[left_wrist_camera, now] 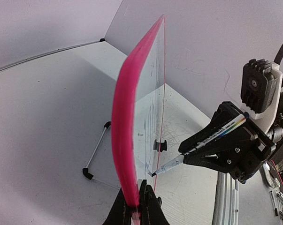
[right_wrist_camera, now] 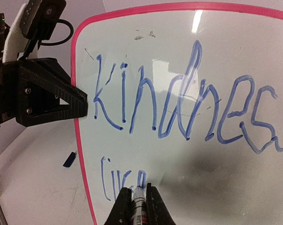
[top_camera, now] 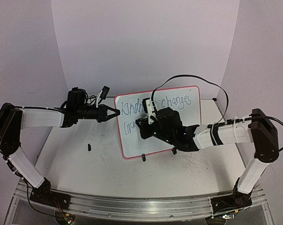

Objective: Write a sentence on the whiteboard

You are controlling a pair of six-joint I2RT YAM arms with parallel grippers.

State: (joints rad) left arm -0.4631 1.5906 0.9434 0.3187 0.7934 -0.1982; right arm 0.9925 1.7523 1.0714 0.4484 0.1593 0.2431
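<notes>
Right gripper (right_wrist_camera: pixel 139 191) is clenching the marker (right_wrist_camera: pixel 138 205), writing the second line of the sentence (right_wrist_camera: pixel 179 103) (first looks finished); left gripper (top_camera: pixel 116 112) is clamping the whiteboard (top_camera: pixel 132 143).

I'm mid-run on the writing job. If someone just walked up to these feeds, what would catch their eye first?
First, the pink-framed whiteboard standing upright at the centre of the top view, with the blue sentence starting "Kindness changes" across its top. Next, the right gripper pressing the tip of a marker to the unfinished second line, while the left gripper clamps the board's left edge.
</notes>
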